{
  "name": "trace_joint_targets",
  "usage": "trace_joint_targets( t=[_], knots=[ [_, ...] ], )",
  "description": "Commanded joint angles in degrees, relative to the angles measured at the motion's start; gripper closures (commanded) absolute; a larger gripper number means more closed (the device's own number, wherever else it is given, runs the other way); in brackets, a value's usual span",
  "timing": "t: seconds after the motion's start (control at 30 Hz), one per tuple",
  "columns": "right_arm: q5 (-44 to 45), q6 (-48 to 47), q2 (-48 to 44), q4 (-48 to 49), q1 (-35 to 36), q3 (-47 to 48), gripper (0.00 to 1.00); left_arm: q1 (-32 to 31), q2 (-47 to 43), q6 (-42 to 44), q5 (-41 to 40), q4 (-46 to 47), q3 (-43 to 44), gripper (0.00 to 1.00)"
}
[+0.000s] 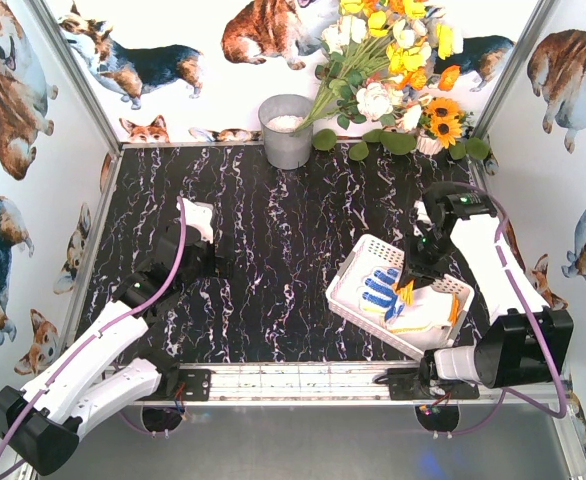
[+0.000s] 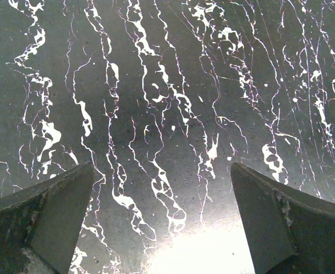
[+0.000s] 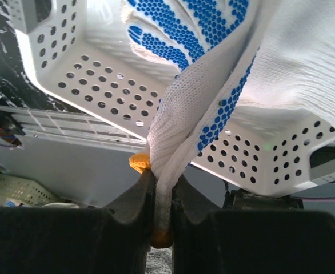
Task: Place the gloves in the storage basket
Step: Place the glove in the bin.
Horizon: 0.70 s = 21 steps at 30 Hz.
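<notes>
The left arm is extended low over the surface [image 1: 273, 230], well to the left of the storage basket [image 1: 358, 268]. The left end effector [image 2: 162, 165] is seen with its fingers [image 2: 53, 211] wide apart and nothing between them; only dark marbled surface is visible beneath.

The right arm is bent forward over the basket's far right rim. The right end effector [image 3: 163, 182] is closed tightly on a bunched fold of a blue-dotted glove [image 3: 184, 114], with an orange cuff edge showing at the pinch. The rest of this glove is spread over the basket's interior, and a perforated wall is seen directly behind it. A white glove [image 1: 423, 318] is lying inside the basket at its near right end.

A grey bucket [image 1: 286, 130] is standing beyond and left of the basket. Flowers [image 1: 393, 70] are placed beyond the basket.
</notes>
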Motion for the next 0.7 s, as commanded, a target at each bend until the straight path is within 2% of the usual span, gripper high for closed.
trace_joint_targets(
  t=[0.0, 0.17, 0.67],
  knots=[
    [-6.3, -0.1, -0.1, 1.8, -0.6, 0.5, 1.00, 0.6, 0.0, -0.1, 0.5, 1.2, -0.2, 0.00],
    [-4.8, -1.0, 0.2, 1.2, -1.7, 0.9, 1.00, 0.6, 0.0, -0.1, 0.6, 1.3, -0.2, 0.00],
    [9.7, -0.3, 2.2, 1.4, -1.8, -1.0, 1.00, 0.6, 0.0, -0.1, 0.9, 1.4, -0.2, 0.00]
  ],
)
